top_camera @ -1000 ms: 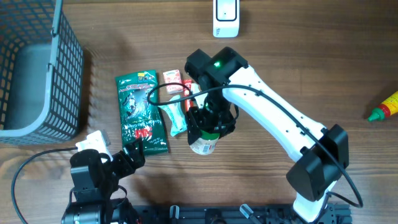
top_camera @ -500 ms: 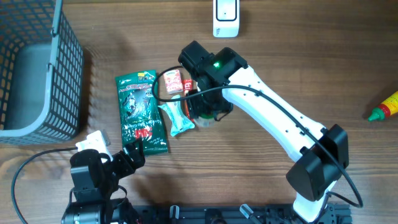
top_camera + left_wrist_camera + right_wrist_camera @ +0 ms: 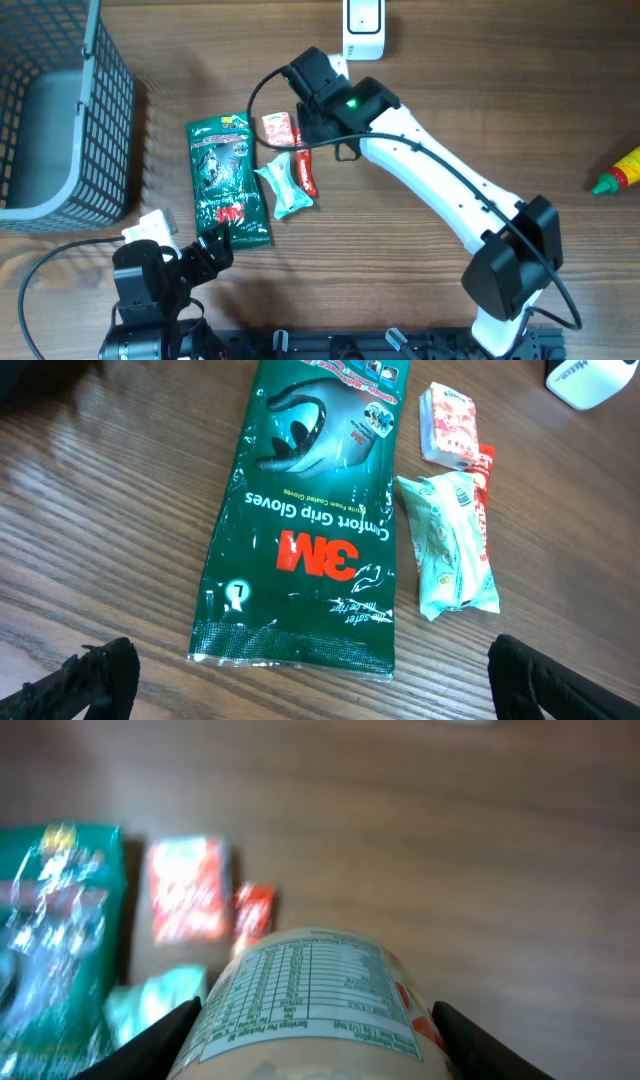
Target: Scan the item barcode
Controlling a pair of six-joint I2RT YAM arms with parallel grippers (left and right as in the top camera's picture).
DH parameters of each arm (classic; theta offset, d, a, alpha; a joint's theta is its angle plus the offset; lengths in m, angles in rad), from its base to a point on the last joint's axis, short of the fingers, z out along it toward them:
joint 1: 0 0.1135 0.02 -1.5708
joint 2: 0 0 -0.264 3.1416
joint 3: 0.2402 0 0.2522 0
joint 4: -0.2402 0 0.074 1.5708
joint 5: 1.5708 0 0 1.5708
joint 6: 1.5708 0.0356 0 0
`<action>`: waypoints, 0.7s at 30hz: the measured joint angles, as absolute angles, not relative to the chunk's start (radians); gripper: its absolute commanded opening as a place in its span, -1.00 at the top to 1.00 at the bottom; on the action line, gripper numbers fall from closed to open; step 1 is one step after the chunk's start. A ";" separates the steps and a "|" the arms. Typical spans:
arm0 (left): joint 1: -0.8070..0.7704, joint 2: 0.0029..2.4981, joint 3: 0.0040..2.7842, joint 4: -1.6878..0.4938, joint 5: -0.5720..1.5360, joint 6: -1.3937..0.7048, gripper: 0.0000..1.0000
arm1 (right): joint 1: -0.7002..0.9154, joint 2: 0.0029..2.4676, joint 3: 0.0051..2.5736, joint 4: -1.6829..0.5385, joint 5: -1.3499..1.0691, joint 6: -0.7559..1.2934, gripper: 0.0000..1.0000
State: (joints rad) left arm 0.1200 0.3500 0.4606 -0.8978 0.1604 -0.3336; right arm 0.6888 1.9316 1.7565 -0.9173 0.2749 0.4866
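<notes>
right gripper [image 3: 320, 1045] clamps labelled container [image 3: 315, 985], maybe a jar | left gripper [image 3: 330, 680] spread wide

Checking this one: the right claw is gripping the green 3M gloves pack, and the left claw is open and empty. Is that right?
Not quite. The right claw is gripping a round container with a nutrition label, as the right wrist view shows. The green 3M gloves pack lies flat on the table. The left claw is open and empty.
</notes>
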 measured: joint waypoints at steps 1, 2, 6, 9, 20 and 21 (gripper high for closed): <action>0.120 0.350 0.461 -0.898 0.160 -0.334 -1.00 | 0.675 1.932 1.754 -0.886 0.293 0.487 -0.01; 0.120 0.350 0.461 -0.898 0.160 -0.334 -1.00 | 0.661 1.932 1.754 -0.855 0.304 0.486 -0.02; 0.120 0.350 0.461 -0.898 0.161 -0.334 -1.00 | 0.586 1.932 1.753 -0.715 0.339 0.471 -0.14; 0.120 0.350 0.461 -0.898 0.161 -0.334 -1.00 | 0.525 1.932 1.752 -0.591 0.340 0.435 -0.14; 0.120 0.350 0.461 -0.898 0.161 -0.334 -1.00 | 0.437 2.091 1.748 -0.093 0.341 0.286 -0.07; 0.120 0.350 0.461 -0.898 0.161 -0.334 -1.00 | 0.437 2.117 1.747 -0.018 0.338 0.269 -0.07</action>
